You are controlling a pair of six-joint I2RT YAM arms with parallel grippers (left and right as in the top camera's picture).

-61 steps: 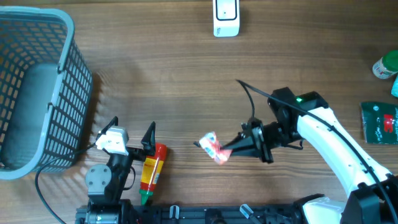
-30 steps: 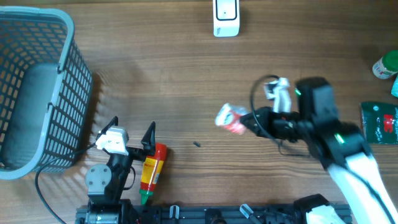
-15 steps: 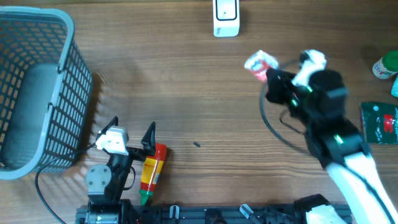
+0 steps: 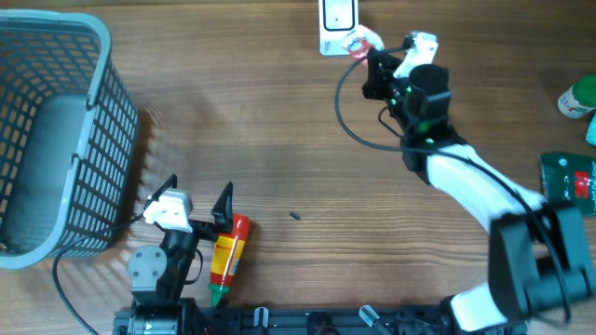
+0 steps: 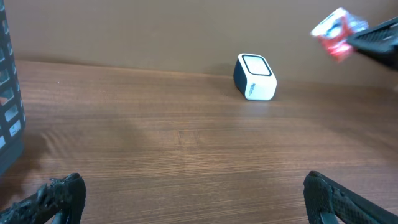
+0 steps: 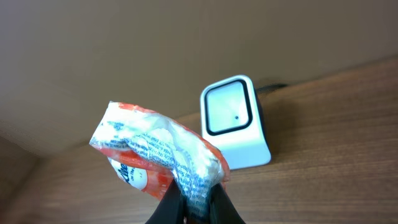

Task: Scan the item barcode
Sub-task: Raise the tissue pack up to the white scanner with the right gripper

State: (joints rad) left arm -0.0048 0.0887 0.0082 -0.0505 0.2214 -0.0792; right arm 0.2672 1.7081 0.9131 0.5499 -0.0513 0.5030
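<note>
1. Holding the task's item up by the reader: the right gripper (image 6: 189,208) has its two fingers pinched tight on the lower edge of the crumpled red-and-white plastic packet (image 6: 161,158).
2. The packet sticks out ahead of the fingertips, with its long axis running slantwise from the pinch up to the left in the right wrist view.
3. The white box-shaped barcode scanner with the dark-framed window (image 6: 236,121) sits just beyond the packet and slightly to its right.
4. From the left wrist camera, the packet hangs in the air, above the table and off to the scanner's side, not in front of its window.
5. My read: the next move turns on swinging the printed face across in front of that window. Where the barcode lies on the wrapper, I cannot tell.
6. The right arm is far nearer. The left gripper (image 4: 197,197) waits at the near edge, fingers spread wide on nothing.
7. Count:
   - one packet
   - one scanner
   - one grey plastic mesh basket (image 4: 56,130)
   - one red-and-yellow squeeze bottle (image 4: 226,256)
   - one dark green pouch (image 4: 568,183)
   - one green-capped container (image 4: 577,98)
</note>
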